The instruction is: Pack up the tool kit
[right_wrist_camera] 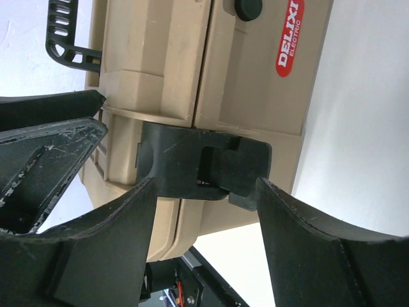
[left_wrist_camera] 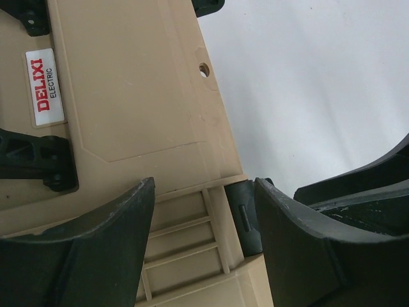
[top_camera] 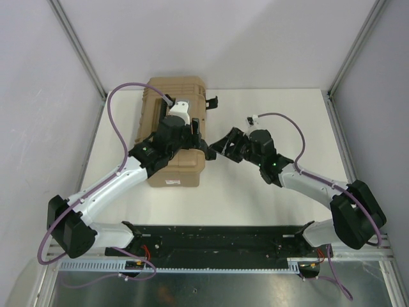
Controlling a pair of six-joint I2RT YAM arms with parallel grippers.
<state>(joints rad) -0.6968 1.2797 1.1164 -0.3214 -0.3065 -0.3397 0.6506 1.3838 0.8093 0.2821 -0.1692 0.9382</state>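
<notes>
The tool kit point(top_camera: 163, 96) is a tan ribbed box lying closed on the table's left half, with a red-white label point(left_wrist_camera: 45, 86) on its lid. My left gripper point(top_camera: 195, 137) hangs open over the lid's right edge. In the left wrist view, the left gripper point(left_wrist_camera: 204, 185) straddles the ribbed rim, its right finger beside a black latch point(left_wrist_camera: 246, 217). My right gripper point(top_camera: 220, 148) faces the box's right side. In the right wrist view, the right gripper point(right_wrist_camera: 206, 182) is open with its tips at either end of the black latch point(right_wrist_camera: 192, 166).
A black slotted part point(right_wrist_camera: 67, 38) sticks out from the box's right side farther back point(top_camera: 211, 102). White table point(top_camera: 275, 121) spreads to the right of the box. Grey walls and metal posts point(top_camera: 80, 48) border the table. A black rail point(top_camera: 211, 240) runs along the near edge.
</notes>
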